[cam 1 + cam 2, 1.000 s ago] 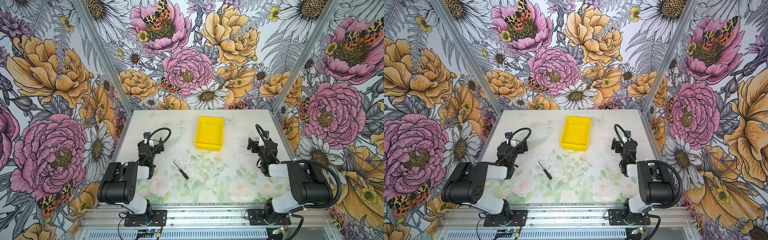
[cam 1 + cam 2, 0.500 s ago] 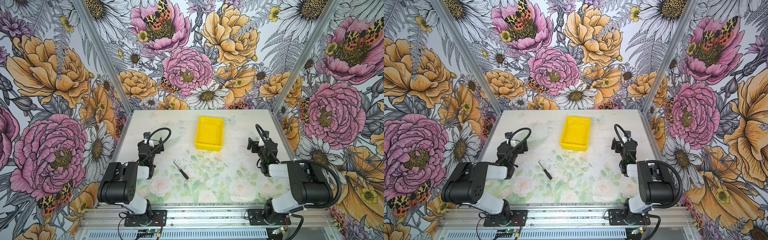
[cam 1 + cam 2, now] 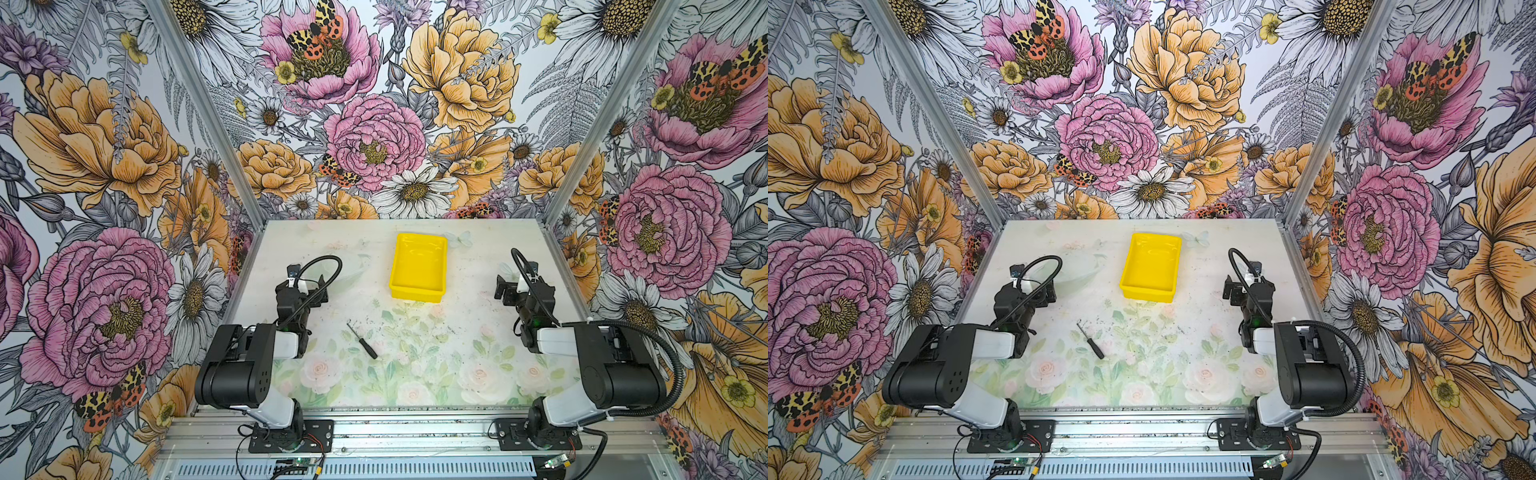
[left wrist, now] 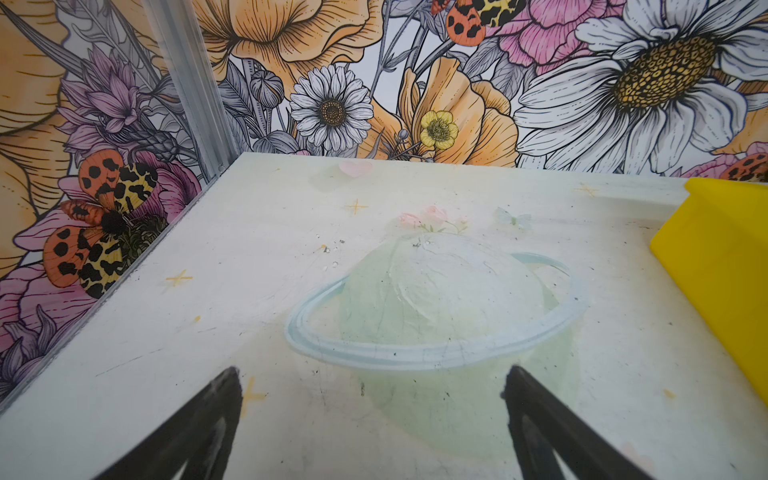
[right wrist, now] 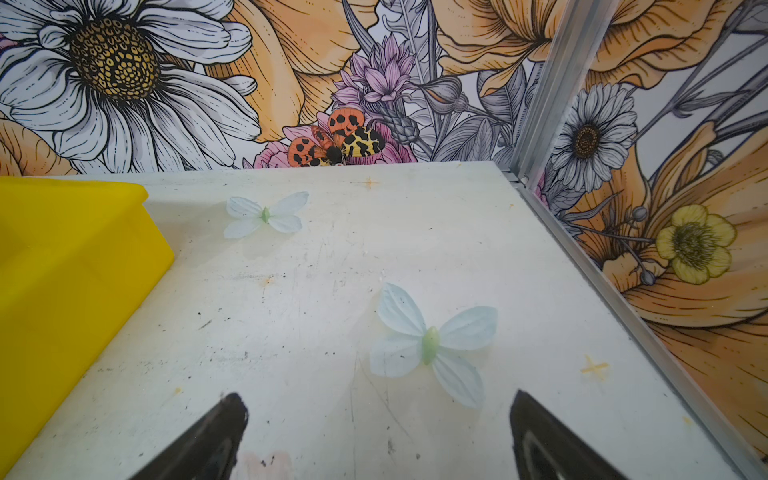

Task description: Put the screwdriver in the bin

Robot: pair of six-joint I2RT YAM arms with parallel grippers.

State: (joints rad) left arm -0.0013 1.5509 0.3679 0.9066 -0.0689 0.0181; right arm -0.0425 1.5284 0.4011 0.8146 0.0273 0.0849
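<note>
Nothing looks different from a moment ago: we see everything in the same spots. Our table (image 3: 457,257) is big and pale, with painted flowers. Our left arm (image 3: 232,365) and right arm (image 3: 619,365) sit folded at its two sides. The bin (image 3: 417,294) is bright yellow with nothing in it, and rests near the back. Our left gripper (image 4: 372,376) has its fingers wide apart and holds nothing; our right gripper (image 5: 378,397) is the same. The screwdriver (image 3: 362,341) lies flat on the table, in front of the bin and well apart from it, nearer our left gripper. So we think the job has not begun yet.
</note>
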